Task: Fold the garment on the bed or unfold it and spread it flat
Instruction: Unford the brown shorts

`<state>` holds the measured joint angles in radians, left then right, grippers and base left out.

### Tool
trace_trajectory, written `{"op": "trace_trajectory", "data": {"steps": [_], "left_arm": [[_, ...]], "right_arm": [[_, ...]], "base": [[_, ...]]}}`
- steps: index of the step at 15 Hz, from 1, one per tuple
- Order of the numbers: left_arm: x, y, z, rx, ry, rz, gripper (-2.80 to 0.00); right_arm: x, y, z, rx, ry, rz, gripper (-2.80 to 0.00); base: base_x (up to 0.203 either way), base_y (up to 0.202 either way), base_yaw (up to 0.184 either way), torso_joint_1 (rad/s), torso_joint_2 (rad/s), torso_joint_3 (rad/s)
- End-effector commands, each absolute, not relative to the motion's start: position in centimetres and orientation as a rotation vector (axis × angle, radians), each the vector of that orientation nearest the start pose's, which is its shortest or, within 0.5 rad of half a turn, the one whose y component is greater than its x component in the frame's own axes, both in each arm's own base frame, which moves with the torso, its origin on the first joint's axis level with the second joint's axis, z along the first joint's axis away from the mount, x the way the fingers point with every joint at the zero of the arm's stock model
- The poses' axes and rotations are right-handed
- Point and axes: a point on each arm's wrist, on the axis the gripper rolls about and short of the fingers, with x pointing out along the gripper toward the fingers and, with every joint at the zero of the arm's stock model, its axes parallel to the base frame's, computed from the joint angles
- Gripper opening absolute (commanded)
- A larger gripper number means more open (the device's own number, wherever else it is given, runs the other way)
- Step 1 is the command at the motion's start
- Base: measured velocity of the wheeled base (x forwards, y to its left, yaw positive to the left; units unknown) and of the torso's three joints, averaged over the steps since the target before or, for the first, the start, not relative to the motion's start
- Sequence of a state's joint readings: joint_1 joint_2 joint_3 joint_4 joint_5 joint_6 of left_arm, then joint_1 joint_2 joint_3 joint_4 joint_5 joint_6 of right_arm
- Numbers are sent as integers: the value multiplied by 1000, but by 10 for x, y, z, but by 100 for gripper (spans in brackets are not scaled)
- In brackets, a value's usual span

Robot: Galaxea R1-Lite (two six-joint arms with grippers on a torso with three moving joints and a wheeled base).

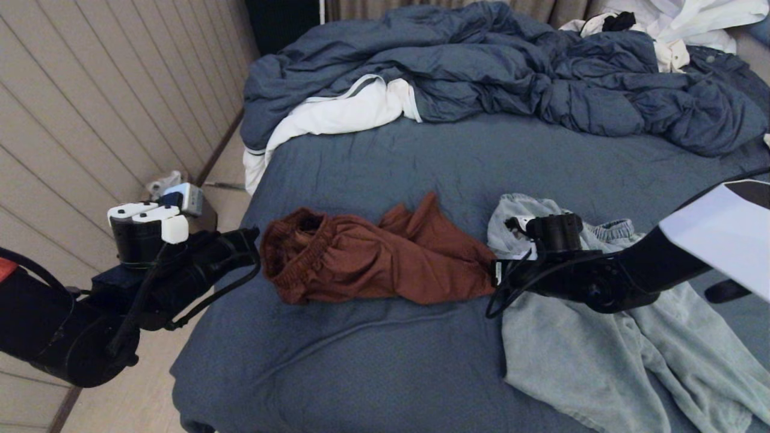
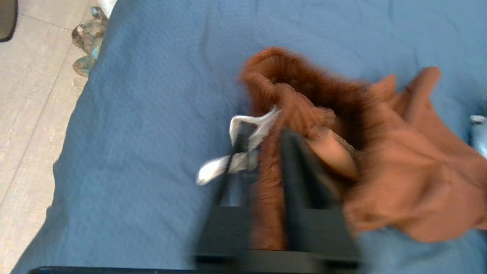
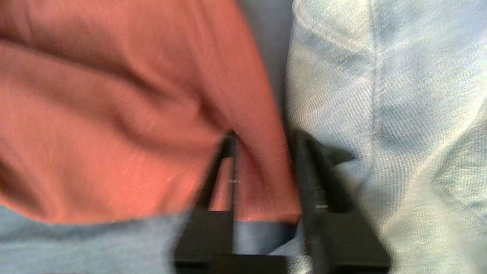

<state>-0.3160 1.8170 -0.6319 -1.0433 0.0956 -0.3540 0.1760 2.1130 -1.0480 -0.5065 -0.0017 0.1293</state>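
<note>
In the head view, the rust-brown shorts (image 1: pixel 367 255) lie bunched on the bed (image 1: pixel 421 162), on its slate-blue sheet. The left gripper (image 1: pixel 255 243) is at their waistband end and the right gripper (image 1: pixel 496 273) at the opposite end, so the garment stretches between the two. A pale grey-green garment (image 1: pixel 601 349) lies under and behind the right arm. The rumpled blue duvet (image 1: pixel 511 72) is heaped well beyond both grippers.

In the left wrist view, the ribbed waistband of the shorts (image 2: pixel 304 114) runs between the two dark fingers (image 2: pixel 296 167), with a white label (image 2: pixel 247 133) just beside one finger. The jaws stand a little apart, but the cloth fills the gap (I cannot tell if they grip it or have let it go).

In the right wrist view, an edge of the shorts (image 3: pixel 133 114) hangs between the fingers (image 3: pixel 315 179), and the pale garment (image 3: pixel 399 114) touches the outer side of one finger. Here too I cannot tell if the cloth is pinched or free.

I judge that both ends are taken so that the shorts can be pulled out flat.
</note>
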Motion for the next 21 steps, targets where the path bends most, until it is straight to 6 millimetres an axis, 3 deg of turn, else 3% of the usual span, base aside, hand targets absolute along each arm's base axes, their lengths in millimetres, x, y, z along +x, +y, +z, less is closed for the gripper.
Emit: {"op": "trace_trajectory", "data": {"steps": [1,4,6,9,12,13,14,18,21], "left_arm": [[272,-91,153,-328,159,-218,0],[246,-88,168,-333,124,-259,0],[242,-87,179,-334,119,-265,0],[266,-98,197,-337,157,-269,0],[314,-120,186,-350,263,-250,0],[330,-127,181,-350,286,-241,-111],[342,-132,178,-348,306,-232,-280],[389,-148,171,-340,307,-161,-280],[418,-157,154,-332,320,-138,-280]], "right_arm": [[381,69,90,68,532,160,0],[378,67,100,78,493,166,0],[373,64,119,92,445,172,0],[373,66,154,115,345,197,0],[388,72,177,120,324,208,0],[396,77,181,124,335,212,-280],[404,83,184,126,349,213,-280],[439,117,191,124,318,196,-280],[451,134,177,127,339,186,-280]], "base": [[0,0,0,0,0,0],[0,0,0,0,0,0],[0,0,0,0,0,0],[0,0,0,0,0,0],[0,0,0,0,0,0],[0,0,0,0,0,0],[0,0,0,0,0,0],[0,0,0,0,0,0],[0,0,0,0,0,0]]}}
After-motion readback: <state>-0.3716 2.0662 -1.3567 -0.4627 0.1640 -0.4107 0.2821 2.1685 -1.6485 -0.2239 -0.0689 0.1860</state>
